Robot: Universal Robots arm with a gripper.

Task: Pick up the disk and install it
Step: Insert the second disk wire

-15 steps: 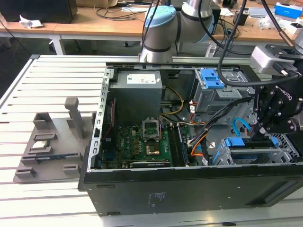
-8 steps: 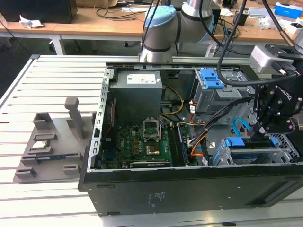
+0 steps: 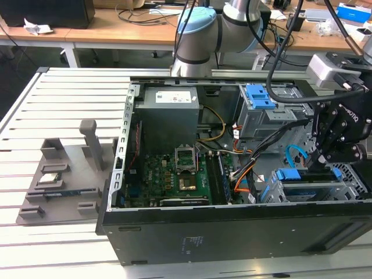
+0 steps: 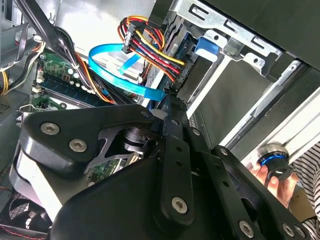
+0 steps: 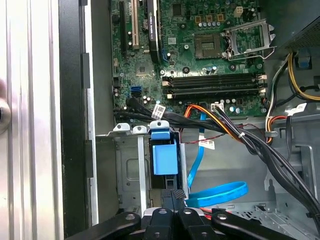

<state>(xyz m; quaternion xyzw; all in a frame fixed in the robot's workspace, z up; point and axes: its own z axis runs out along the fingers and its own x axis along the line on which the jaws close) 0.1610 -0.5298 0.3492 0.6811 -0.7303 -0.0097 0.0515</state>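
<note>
The disk sits in the drive cage at the open computer case's corner on the exterior view's right. Its bright blue bracket shows at both ends of a dark slab. In the first wrist view the disk is seen end-on in the slot, blue bracket facing the camera. My gripper hangs right over the cage, and in the first wrist view its fingertips lie pressed together at the disk's near end with nothing between them. The second wrist view shows my gripper shut beside the cage's blue tab.
A blue flat cable and a red, yellow and black power bundle loop close to the cage. The motherboard covers part of the case floor. A grey fixture holding small parts lies on the slotted table. A hand grips a black and blue knob.
</note>
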